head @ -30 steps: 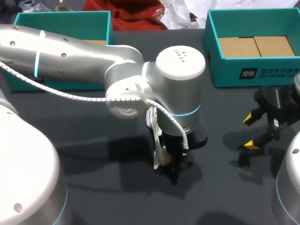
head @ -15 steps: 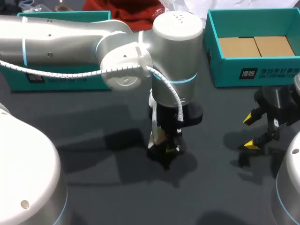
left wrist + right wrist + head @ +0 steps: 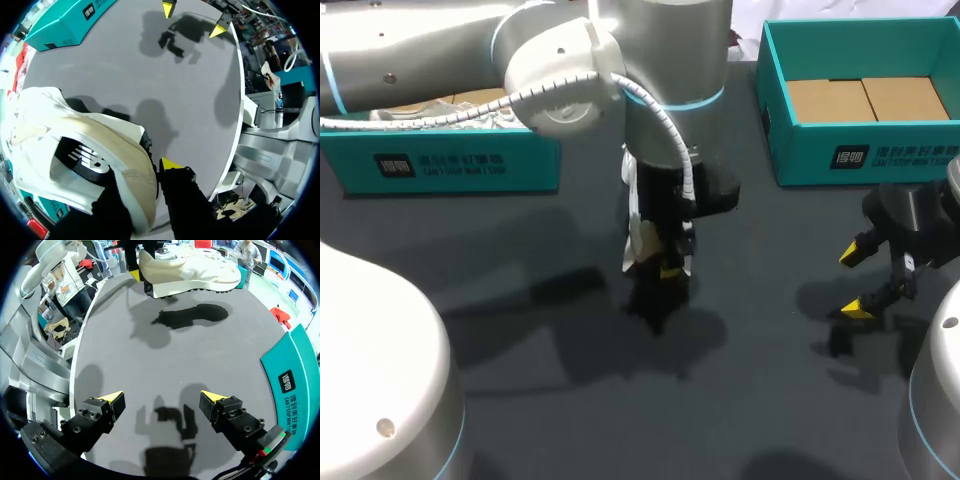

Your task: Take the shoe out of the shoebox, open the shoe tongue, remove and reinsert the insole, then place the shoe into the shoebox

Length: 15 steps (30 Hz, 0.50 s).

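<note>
In the head view the left gripper point(image 3: 662, 268) clamps a white sneaker point(image 3: 638, 240) that is mostly hidden by the arm, forward of the left shoebox point(image 3: 450, 165) and the right shoebox point(image 3: 840, 155). The right wrist view shows the whole sneaker side-on, clear of the dark surface point(image 3: 200, 360), with its shadow beneath. The right gripper point(image 3: 162, 399) stands wide and holds nothing.

Open table point(image 3: 520, 330) between the hanging shoe point(image 3: 638, 240) and right gripper point(image 3: 855, 281). Room under the shoe too. Far edge blocked: left box point(image 3: 450, 170), right box point(image 3: 860, 150); left arm point(image 3: 660, 60) fills the gap between.
</note>
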{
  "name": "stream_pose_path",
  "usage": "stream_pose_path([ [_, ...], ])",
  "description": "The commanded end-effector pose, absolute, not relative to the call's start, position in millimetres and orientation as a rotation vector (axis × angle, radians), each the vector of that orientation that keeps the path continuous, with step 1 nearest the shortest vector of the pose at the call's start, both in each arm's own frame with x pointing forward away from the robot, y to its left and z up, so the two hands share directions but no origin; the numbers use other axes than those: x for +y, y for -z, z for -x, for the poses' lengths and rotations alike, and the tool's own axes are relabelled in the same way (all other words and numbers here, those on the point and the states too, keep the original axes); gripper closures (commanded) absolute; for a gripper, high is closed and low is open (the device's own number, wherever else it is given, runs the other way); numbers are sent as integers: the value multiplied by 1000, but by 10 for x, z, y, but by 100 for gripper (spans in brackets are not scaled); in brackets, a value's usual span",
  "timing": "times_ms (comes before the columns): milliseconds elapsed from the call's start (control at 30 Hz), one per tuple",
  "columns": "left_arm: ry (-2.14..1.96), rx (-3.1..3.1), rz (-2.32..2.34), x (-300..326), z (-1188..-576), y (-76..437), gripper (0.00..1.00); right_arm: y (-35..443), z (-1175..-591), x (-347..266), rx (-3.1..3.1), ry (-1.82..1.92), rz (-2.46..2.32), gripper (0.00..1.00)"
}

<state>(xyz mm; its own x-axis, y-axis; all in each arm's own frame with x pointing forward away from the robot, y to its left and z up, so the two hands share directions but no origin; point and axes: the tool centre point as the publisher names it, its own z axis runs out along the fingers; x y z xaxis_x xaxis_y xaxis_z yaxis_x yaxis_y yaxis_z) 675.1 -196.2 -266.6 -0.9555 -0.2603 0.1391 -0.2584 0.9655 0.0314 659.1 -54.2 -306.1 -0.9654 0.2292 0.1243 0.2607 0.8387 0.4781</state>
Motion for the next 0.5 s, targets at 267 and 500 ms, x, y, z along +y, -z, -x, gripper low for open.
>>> stream_pose_path([
  [267, 40, -2945, -375, -1822, -7075, 2376, 100, 3061, -6571, -539, -2957, 779, 396, 0],
  [500, 40, -2945, -375, -1822, -7075, 2376, 100, 3061, -6571, -539, -2957, 779, 396, 0],
])
